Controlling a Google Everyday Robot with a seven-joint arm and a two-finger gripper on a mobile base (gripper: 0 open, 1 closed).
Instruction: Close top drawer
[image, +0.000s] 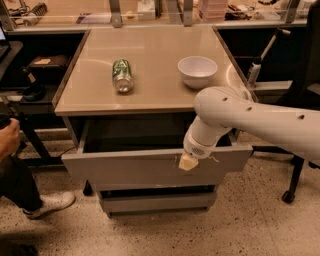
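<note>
The top drawer (130, 167) is a wide shallow grey drawer under the tan tabletop (150, 87). It is pulled out and I can see into its dark inside. My white arm comes in from the right. My gripper (187, 162) is a cream-coloured tip resting against the drawer front right of centre, beside small white scuff marks (214, 159).
A green can (121, 75) lies on its side and a white bowl (197, 71) stands on the tabletop. A narrower lower drawer front (155, 202) sits below. A person's leg and shoe (47, 203) are at the left. A chair base (290, 192) is at the right.
</note>
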